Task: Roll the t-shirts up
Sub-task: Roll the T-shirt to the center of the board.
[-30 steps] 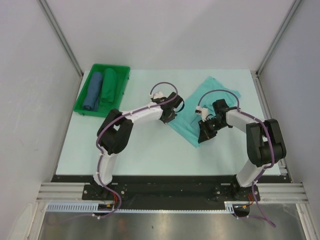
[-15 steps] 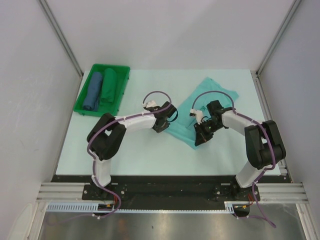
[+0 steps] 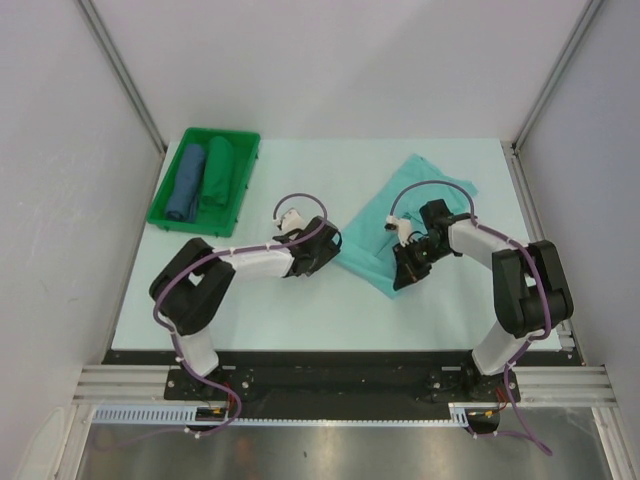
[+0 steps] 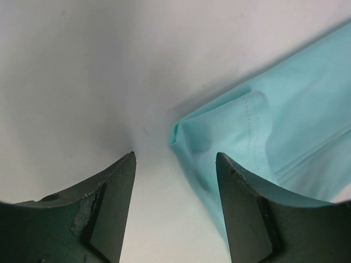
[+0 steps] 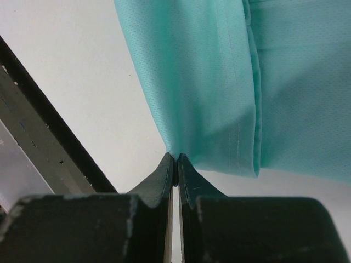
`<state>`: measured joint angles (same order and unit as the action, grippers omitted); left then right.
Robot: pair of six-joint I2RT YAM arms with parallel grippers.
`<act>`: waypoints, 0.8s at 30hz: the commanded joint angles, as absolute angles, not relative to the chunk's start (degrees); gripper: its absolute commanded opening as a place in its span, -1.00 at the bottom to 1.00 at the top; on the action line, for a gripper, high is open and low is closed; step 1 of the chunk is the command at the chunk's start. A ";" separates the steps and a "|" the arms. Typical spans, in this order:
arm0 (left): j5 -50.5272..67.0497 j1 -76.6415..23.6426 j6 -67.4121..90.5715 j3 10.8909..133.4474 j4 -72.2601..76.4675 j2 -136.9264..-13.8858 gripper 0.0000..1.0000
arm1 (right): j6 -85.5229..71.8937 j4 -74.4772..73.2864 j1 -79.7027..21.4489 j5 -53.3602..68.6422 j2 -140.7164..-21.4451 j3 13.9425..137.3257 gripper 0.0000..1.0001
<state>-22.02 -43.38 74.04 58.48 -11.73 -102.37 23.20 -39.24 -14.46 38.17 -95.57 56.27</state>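
The t-shirt [image 3: 368,240] is laid as a folded, slanted band on the counter [image 3: 290,180], right of the middle. It is well apart from the green tray [image 3: 160,218] at the far left, in which two rolled bundles are kept. The right pincer [image 5: 175,156] is pressed shut, and the near corner of the cloth appears to be pinched between its tips. The left pincer [image 4: 175,160] is spread wide with nothing in it. It is held low just beside the shirt's puckered left corner, which is not touched.

Several faults may be expected from here. The right-hand hold is taken at the very edge of thin cloth, so the corner could be lost under a slight pull. If that side is moved before the other corner is gripped, the band may be dragged askew or its fold pulled open. The left corner is bunched, with a stitched hem turned over it; should the open pincer be closed there, only the top layer might be caught. If the corner is pushed instead of straddled, it would be crumpled further. A roll begun unevenly would be wound into a cone.
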 commanded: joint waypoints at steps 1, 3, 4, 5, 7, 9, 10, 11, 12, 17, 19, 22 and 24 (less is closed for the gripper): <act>-21.18 -43.77 75.76 57.22 -2.65 -102.48 0.33 | 24.17 -40.60 -13.36 39.99 -95.98 57.92 -1.00; -21.27 -43.86 76.37 58.09 -3.42 -103.18 0.30 | 24.26 -40.61 -12.92 40.25 -96.15 57.92 -1.00; -21.70 -43.86 76.64 59.84 -6.04 -104.23 0.27 | 24.34 -40.52 -12.83 40.25 -96.07 57.92 -1.00; -21.88 -43.86 76.90 60.81 -7.28 -104.76 0.24 | 24.26 -40.52 -12.40 40.34 -96.06 57.92 -1.00; -21.89 -43.86 76.73 63.27 -9.84 -106.17 0.13 | 24.43 -40.78 -12.22 40.60 -96.15 57.92 -1.00; -21.97 -43.86 76.55 65.73 -11.94 -107.74 -0.04 | 24.61 -40.96 -11.69 40.87 -96.33 57.92 -1.00; -22.23 -43.86 76.12 66.70 -13.00 -108.36 -0.08 | 24.78 -41.04 -11.52 41.04 -96.42 57.92 -1.00; -22.32 -43.86 76.03 67.75 -14.14 -108.89 -0.13 | 24.79 -41.13 -11.34 41.39 -96.42 57.92 -1.00; -22.32 -43.86 75.85 69.68 -16.15 -109.33 -0.19 | 25.13 -41.39 -11.08 41.40 -96.50 57.92 -1.00; -22.67 -43.86 72.96 77.76 -23.54 -112.23 -0.65 | 26.37 -42.71 -10.20 41.75 -96.77 57.92 -1.00; -22.68 -43.77 71.03 80.76 -28.55 -113.20 -0.75 | 27.24 -42.89 -9.67 41.92 -96.77 57.57 -1.00; -21.54 -43.59 68.65 85.95 -33.83 -115.57 -0.89 | 26.64 -39.83 -9.14 41.05 -95.19 55.64 -0.82; -20.04 -43.33 67.86 88.06 -35.94 -116.98 -1.00 | 25.93 -36.66 -9.23 40.43 -93.00 53.98 -0.58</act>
<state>-21.56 -43.55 71.77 82.72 -27.83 -114.78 25.63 -40.47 -9.65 40.60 -96.18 55.96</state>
